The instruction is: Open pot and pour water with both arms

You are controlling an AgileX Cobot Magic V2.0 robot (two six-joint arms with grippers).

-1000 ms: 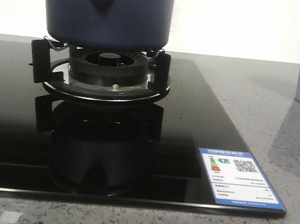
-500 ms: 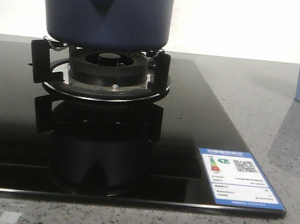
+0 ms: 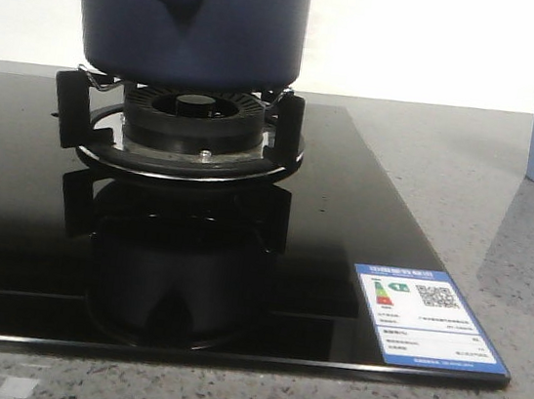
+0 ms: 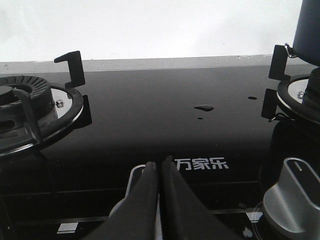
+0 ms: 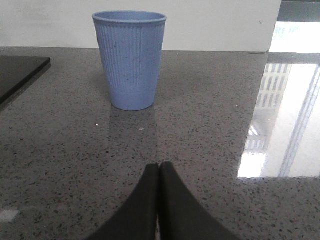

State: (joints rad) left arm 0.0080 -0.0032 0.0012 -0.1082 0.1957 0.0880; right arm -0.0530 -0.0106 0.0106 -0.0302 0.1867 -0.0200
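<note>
- Left burner [image 4: 22, 107]: bare, on the black glass hob [image 3: 364, 212]; only its ring and one support prong show, in the left wrist view.
- Left gripper [image 4: 160, 172]: fingers pressed together, holding nothing, low over the hob's front edge near a silver knob [image 4: 292, 197].
- Water drops [image 4: 203, 107] lie on the glass between the two burners.
- Pot [image 3: 197, 18]: dark navy, seated on the right burner's supports [image 3: 192, 131], handle lug with hole facing the front camera.
- Label [image 3: 428, 319] on the hob's near right corner.
- Pale blue ribbed cup [image 5: 130, 60]: upright on the grey speckled counter [image 5: 210, 125], well right of the hob.
- Right gripper [image 5: 159, 170]: fingers together, empty, facing the cup, apart from it.
</note>
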